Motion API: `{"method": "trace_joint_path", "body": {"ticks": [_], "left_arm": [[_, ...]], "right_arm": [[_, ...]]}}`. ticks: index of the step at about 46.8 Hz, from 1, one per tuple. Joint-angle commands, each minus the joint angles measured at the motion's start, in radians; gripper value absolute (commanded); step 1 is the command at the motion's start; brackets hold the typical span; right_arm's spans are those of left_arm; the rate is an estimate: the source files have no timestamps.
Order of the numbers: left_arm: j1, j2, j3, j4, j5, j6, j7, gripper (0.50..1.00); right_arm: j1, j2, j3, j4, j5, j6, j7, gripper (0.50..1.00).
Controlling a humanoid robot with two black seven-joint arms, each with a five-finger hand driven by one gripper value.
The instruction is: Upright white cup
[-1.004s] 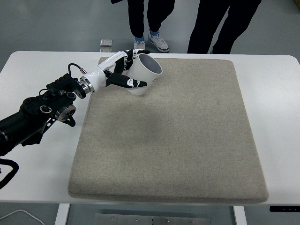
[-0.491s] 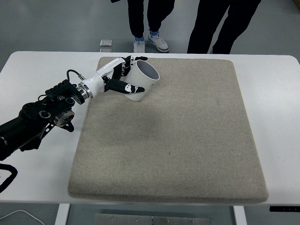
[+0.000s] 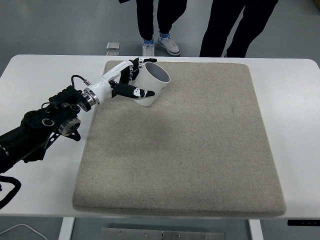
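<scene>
My left hand [image 3: 129,81] grips one white cup [image 3: 150,84] at the far left corner of the mat [image 3: 190,150], fingers wrapped over its far side and thumb across its near wall. The cup is tilted, its open mouth facing up and toward the mat's far right, its base low on the mat. My left arm [image 3: 47,120] reaches in across the bare white table [image 3: 35,175] to the left of the mat. There is one mat, grey and square, taking up most of the tabletop; narrow strips of table show along its left, right and far edges. From the cup, the rest of the mat lies open toward its right and near edges. Beyond the mat's far edge, on the floor, sits one small grey object [image 3: 113,47], and two people's legs [image 3: 220,27] stand there. No writing is legible on the cup or mat.
</scene>
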Motion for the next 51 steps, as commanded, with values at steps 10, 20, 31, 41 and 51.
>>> {"method": "trace_joint_path", "body": {"ticks": [10, 20, 31, 41, 51], "left_arm": [[0.014, -0.003, -0.002, 0.0, 0.001, -0.002, 0.0, 0.503], [0.015, -0.005, -0.002, 0.0, 0.001, -0.002, 0.0, 0.506], [0.029, -0.006, -0.011, -0.001, 0.0, -0.002, 0.0, 0.612], [0.035, -0.008, -0.057, -0.003, -0.002, 0.04, 0.0, 0.848], [0.046, -0.018, -0.063, -0.003, -0.002, 0.047, 0.0, 0.898]], "right_arm": [[0.0, 0.0, 0.0, 0.0, 0.0, 0.0, 0.0, 0.93], [0.0, 0.0, 0.0, 0.0, 0.0, 0.0, -0.001, 0.93], [-0.001, 0.0, 0.0, 0.0, 0.0, 0.0, 0.0, 0.93], [0.0, 0.0, 0.0, 0.0, 0.0, 0.0, 0.0, 0.93], [0.0, 0.0, 0.0, 0.0, 0.0, 0.0, -0.001, 0.93]]}}
